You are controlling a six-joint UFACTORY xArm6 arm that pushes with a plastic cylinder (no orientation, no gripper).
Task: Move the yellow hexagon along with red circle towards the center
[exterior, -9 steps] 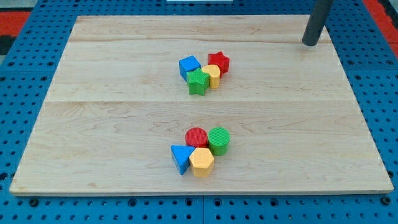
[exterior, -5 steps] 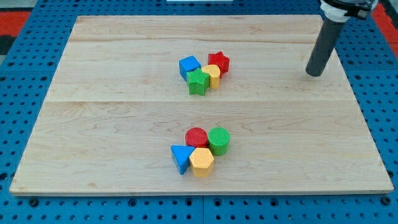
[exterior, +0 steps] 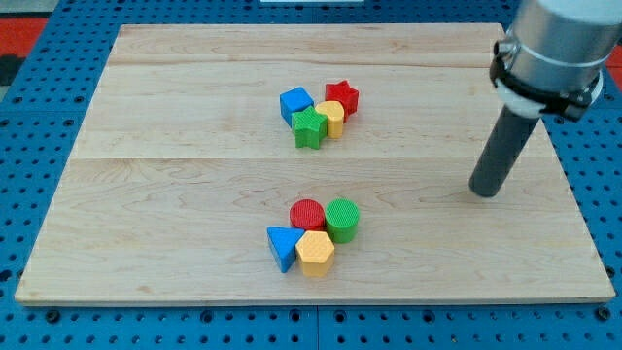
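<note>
Tip placed at the right side, far from the lower cluster

Contact with any block was not made: my tip (exterior: 484, 192) was set well to the view's right of the yellow hexagon (exterior: 315, 254) and red circle (exterior: 307, 214). These were packed with a blue triangle (exterior: 282, 246) and green circle (exterior: 342, 218) below the center. No jaws were present, only a rod. A wooden board (exterior: 175, 185) was laid on blue pegboard (exterior: 29, 117)

The wooden board (exterior: 175, 185) carries two separate clusters of four small coloured blocks each.
</note>
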